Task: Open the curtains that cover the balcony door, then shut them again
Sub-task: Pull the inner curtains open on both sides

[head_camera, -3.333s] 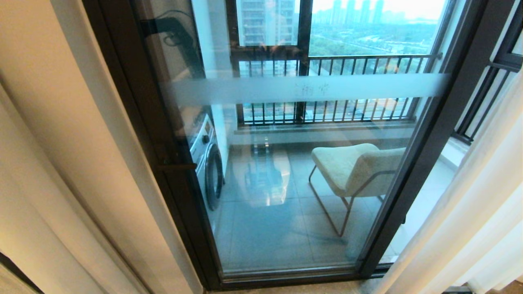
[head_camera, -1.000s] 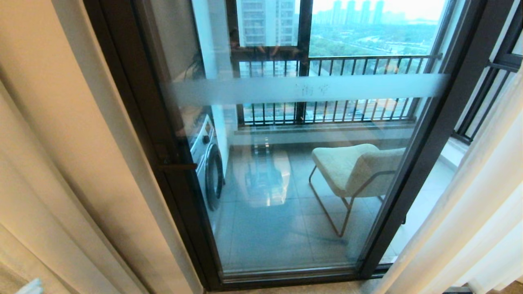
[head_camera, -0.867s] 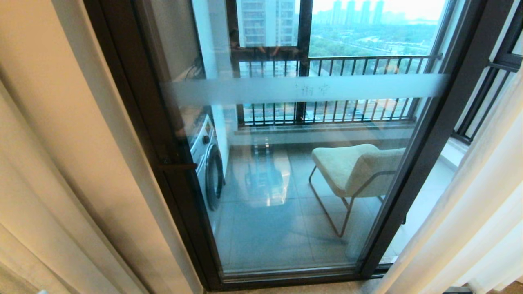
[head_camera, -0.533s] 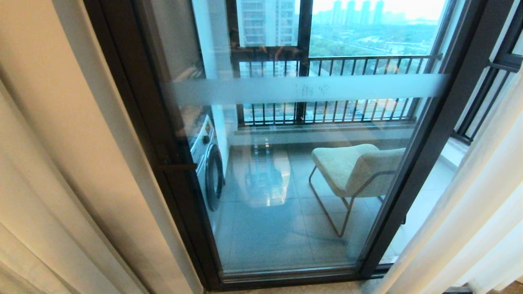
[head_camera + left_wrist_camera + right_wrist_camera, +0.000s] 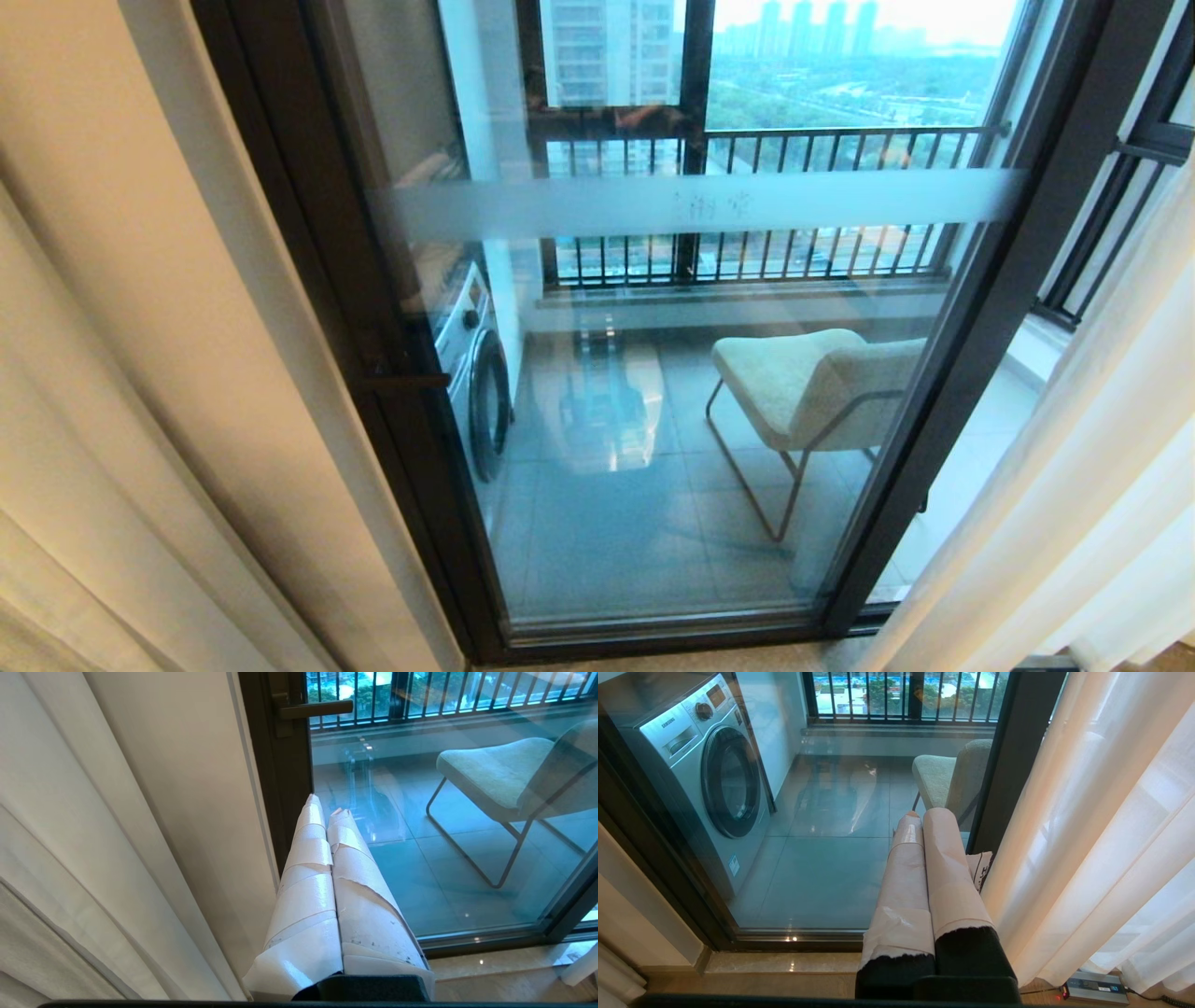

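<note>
Both curtains (image 5: 140,373) hang drawn aside, baring your balcony door (image 5: 672,373); left gripper (image 5: 327,812) and right gripper (image 5: 924,814) pressed closed, empty. Your left gripper's reflection has left the glass.

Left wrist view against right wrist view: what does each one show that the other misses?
Only the left wrist view shows the shut left gripper, the cream-beige drape beside it and the door handle. Only the right wrist view shows the shut right gripper, the washing machine, the white sheer curtain and a small box with cables on the floor. Both show the balcony door, the chair and the railing.
</note>
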